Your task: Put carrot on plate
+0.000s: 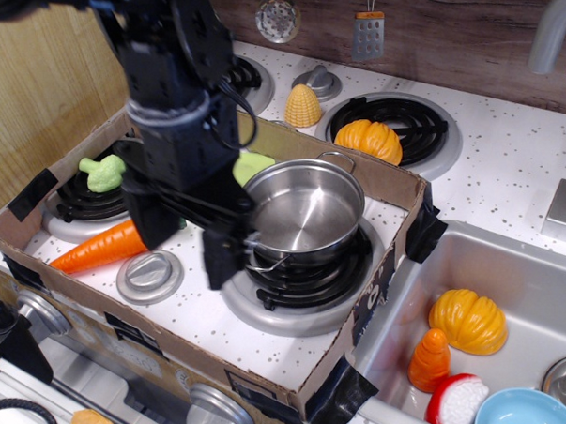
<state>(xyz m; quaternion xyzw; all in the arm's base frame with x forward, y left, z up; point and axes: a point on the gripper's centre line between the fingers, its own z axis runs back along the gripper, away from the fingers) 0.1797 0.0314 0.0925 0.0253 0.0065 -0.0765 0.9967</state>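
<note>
The carrot (99, 248) is long and orange and lies on the white stove top at the front left, inside the cardboard frame. Its green stem end is hidden behind my gripper. My gripper (189, 244) is open and empty. It hangs just right of the carrot's thick end, with its left finger (152, 222) over that end and its right finger (221, 257) by the pot. The pale yellow-green plate (254, 164) shows only as a sliver behind the arm, at the pot's back left.
A steel pot (306, 209) stands on the front right burner. A green broccoli toy (103, 171) lies on the left burner and a grey knob (149, 274) sits below the carrot. Corn (303, 106) and a pumpkin (374, 140) lie behind the cardboard wall (385, 184). The sink (540, 285) holds a stubby orange cone (429, 361) and a blue dish (525, 410).
</note>
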